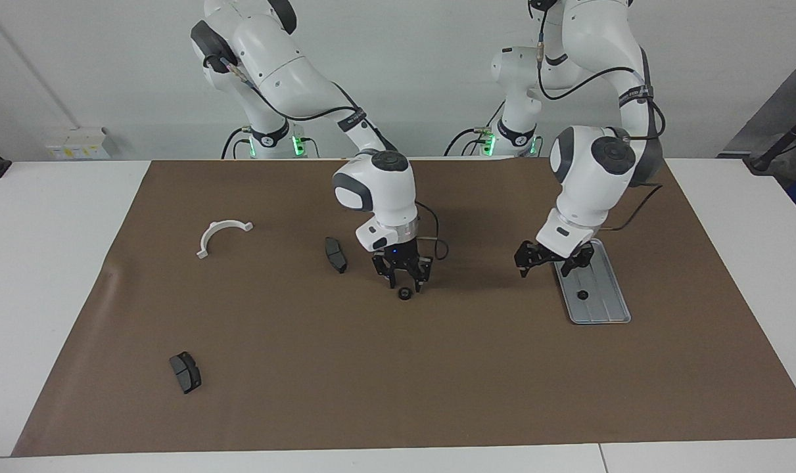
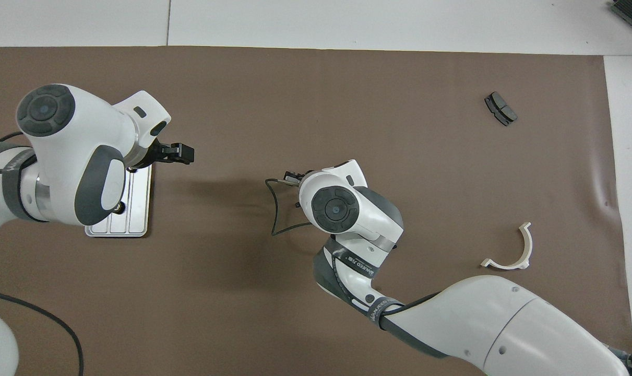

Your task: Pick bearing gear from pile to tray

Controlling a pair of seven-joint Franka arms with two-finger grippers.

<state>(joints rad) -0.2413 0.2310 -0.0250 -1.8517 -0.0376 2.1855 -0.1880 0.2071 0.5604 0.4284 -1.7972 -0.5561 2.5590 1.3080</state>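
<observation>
A small black gear [image 1: 404, 293] lies on the brown mat near the middle of the table. My right gripper [image 1: 405, 284] hangs low right over it, fingers open on either side and just above it. In the overhead view the right arm's wrist [image 2: 335, 208] hides this gear. A second black gear [image 1: 582, 295] lies in the silver tray [image 1: 601, 309], which also shows in the overhead view [image 2: 138, 219]. My left gripper [image 1: 553, 261] is open and empty over the tray's end farther from the robots. One of its fingers [image 2: 182, 153] shows in the overhead view.
A dark brake pad [image 1: 335, 254] lies beside the right gripper, toward the right arm's end. A second pad [image 1: 185, 372] [image 2: 501, 108] lies farther from the robots. The white half-ring bracket [image 1: 221, 234] [image 2: 511, 248] lies nearer the robots.
</observation>
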